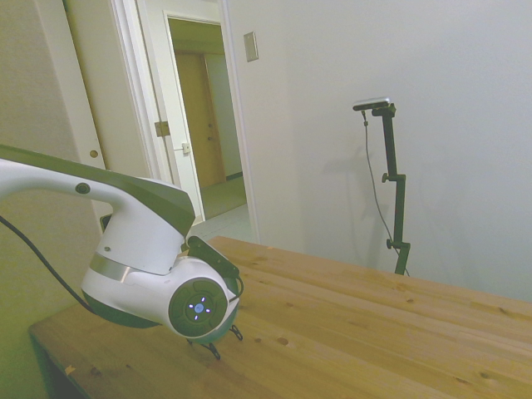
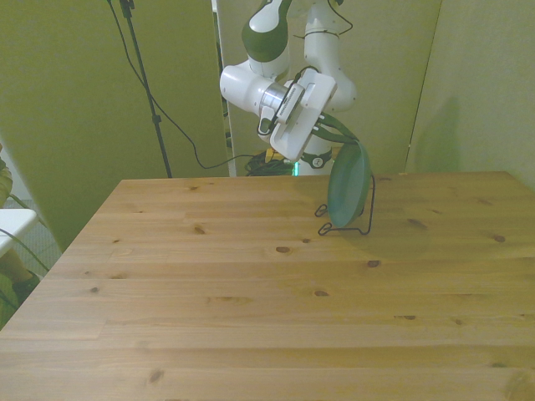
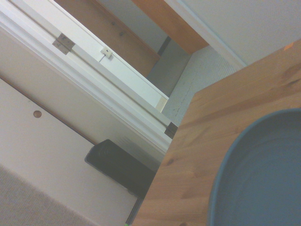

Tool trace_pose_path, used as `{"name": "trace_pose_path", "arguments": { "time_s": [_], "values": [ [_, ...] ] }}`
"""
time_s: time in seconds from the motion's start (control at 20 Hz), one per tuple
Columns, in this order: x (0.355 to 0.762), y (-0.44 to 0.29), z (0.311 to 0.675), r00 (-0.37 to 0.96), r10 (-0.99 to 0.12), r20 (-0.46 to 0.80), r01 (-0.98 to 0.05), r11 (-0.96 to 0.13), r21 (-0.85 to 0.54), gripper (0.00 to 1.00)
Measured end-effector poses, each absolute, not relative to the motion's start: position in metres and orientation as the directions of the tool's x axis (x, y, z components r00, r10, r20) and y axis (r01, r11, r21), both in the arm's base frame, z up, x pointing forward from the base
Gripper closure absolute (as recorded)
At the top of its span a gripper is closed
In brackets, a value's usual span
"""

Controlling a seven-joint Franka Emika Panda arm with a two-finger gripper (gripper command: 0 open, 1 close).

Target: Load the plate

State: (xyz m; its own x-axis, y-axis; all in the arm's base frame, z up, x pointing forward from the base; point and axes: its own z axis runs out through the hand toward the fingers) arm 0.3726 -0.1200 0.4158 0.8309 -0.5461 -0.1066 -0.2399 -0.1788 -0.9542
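The teal-green plate point(image 2: 349, 188) stands on edge, leaning in a thin black wire stand point(image 2: 368, 219) near the table's far edge in the front view. My gripper point(image 2: 343, 136) sits right at the plate's upper rim, reaching down from the white hand. Whether it grips the rim is hidden by the angle. The wrist view shows the plate point(image 3: 263, 174) from very close, over the table's corner. In the side view my arm's wrist point(image 1: 195, 307) covers the plate, and only the stand's feet point(image 1: 216, 351) show below it.
The wooden table point(image 2: 251, 301) stretches wide toward the camera in the front view. Beyond the table's corner are a doorway point(image 1: 208, 125) and white door frames point(image 3: 94, 80). A cable point(image 2: 180, 134) hangs behind the far edge.
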Motion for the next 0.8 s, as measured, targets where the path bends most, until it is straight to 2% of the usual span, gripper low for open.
{"name": "trace_pose_path", "arguments": {
  "time_s": [0.6,0.65,0.8],
  "values": [
    [0.3732,-0.1212,0.4102,0.83,-0.547,-0.112,-0.246,-0.18,-0.952,1.0],
    [0.3732,-0.1212,0.4102,0.83,-0.547,-0.111,-0.246,-0.18,-0.952,0.0],
    [0.3736,-0.1209,0.4098,0.83,-0.547,-0.111,-0.247,-0.182,-0.952,0.0]
  ]
}}
